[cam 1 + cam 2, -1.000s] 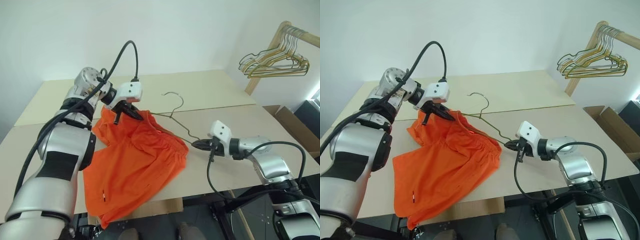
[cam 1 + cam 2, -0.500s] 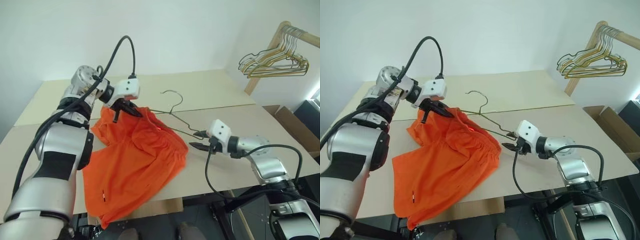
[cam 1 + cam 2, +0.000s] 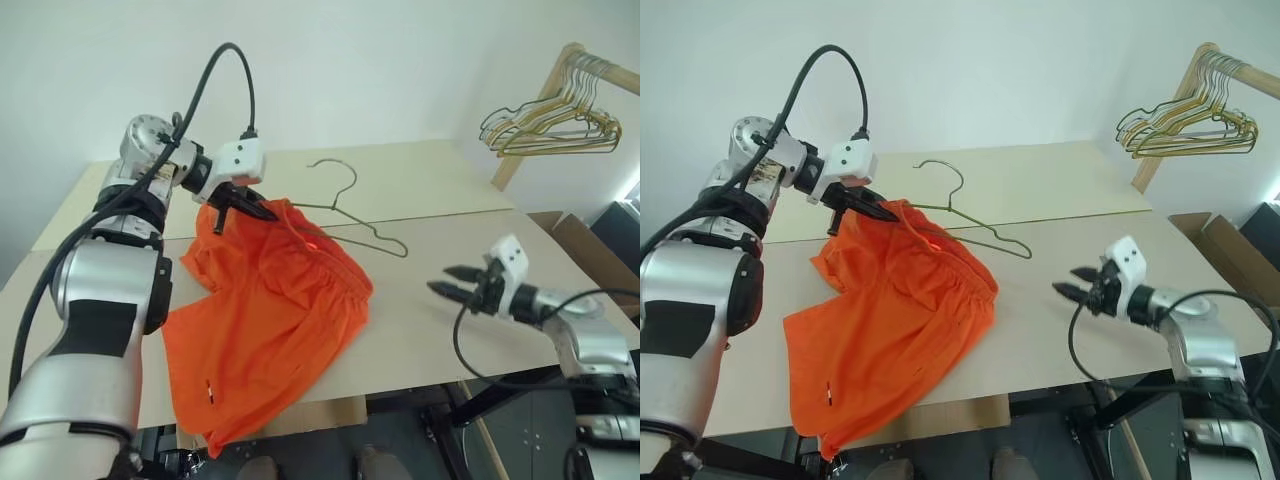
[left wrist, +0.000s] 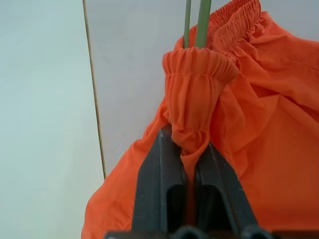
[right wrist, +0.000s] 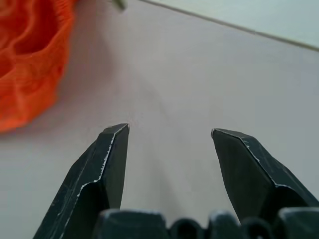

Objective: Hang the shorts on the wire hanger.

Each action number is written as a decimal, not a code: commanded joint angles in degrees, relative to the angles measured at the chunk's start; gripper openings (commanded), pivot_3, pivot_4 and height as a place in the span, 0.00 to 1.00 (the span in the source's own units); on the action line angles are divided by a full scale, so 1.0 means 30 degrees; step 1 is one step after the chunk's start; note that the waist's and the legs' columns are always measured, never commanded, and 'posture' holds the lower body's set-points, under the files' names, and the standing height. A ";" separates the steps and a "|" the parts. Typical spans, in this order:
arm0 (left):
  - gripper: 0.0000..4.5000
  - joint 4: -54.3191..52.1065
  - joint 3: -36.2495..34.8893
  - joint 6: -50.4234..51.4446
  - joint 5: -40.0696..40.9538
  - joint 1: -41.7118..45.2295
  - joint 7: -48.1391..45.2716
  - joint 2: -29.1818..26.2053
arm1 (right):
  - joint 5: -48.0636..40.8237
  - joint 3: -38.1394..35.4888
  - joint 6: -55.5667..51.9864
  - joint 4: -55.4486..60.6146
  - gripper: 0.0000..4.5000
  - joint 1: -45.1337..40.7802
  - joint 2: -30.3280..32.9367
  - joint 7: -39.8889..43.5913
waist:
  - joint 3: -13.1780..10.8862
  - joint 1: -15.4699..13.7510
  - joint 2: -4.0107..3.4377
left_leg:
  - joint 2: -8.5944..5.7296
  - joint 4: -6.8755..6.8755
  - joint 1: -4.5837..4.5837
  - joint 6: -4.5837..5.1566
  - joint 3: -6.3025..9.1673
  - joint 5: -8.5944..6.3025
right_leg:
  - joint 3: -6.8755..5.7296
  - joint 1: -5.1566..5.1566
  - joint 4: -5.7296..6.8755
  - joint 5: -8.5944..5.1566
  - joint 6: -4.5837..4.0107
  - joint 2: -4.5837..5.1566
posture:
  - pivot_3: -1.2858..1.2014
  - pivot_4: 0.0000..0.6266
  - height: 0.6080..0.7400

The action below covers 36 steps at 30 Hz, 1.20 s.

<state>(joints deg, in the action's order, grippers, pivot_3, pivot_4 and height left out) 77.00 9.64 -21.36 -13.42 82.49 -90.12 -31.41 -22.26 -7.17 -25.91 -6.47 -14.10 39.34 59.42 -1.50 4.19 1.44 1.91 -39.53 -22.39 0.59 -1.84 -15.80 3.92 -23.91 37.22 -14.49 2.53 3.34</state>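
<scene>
Bright orange shorts lay spread on a pale tabletop, their lower hem drooping over the near edge at about 7 o'clock. The left gripper, jaws clamped tight, pinched a bunched fold of the elastic waistband at the garment's 12 o'clock corner. A thin greenish-grey wire hanger had one arm threaded inside that waistband, its hook pointing toward 12 o'clock and its other end lying bare on the table at 3 o'clock. The right gripper hovered well apart at 4 o'clock, jaws spread wide and empty. The fabric looked light and limp, likely to sag and slide; the gathered waistband seemed the surest hold, and the springy wire could shift easily.
</scene>
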 commanded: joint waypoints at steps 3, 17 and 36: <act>0.00 -0.0568 -0.0448 -0.0443 0.0336 0.0620 0.0201 -0.0223 | -0.1872 0.0658 -0.2861 0.3029 0.70 0.0075 -0.1408 -0.0951 | 0.0000 0.0237 0.0000 | 0.0003 -0.0065 0.0010 0.0011 0.0009 -0.0007 | 0.0003 0.0021 0.0048 -0.0002 0.0003 -0.0003 | 0.49 0.00 1.00; 0.00 -0.0601 -0.0490 -0.0553 0.0396 0.0577 0.0056 -0.0282 | -0.1301 0.3120 -0.4080 0.3257 0.70 -0.0792 -0.5122 -0.3435 | 0.0012 -0.0056 0.0019 | -0.0004 -0.0100 -0.0007 0.0026 0.0026 -0.0016 | -0.0013 0.0026 0.0133 -0.0015 0.0025 0.0004 | 0.50 0.00 1.00; 0.00 -0.0610 -0.0888 -0.0490 0.0556 0.0371 -0.0004 -0.0381 | -0.1119 0.3412 -0.4375 0.1136 0.00 -0.2252 -0.5658 -0.4019 | 0.0012 -0.0043 0.0019 | -0.0003 -0.0100 -0.0018 0.0026 0.0028 -0.0016 | -0.0013 0.0007 0.0158 -0.0015 0.0025 0.0002 | 0.50 0.00 1.00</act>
<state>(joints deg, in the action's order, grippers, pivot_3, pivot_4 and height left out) 76.99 8.41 -22.50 -13.39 82.48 -90.18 -31.82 -25.25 3.85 -39.18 -3.50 -19.39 22.26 47.38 -1.46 4.06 1.49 1.89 -39.83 -22.45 0.67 -1.76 -15.85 3.89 -23.89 37.70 -14.53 2.60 3.35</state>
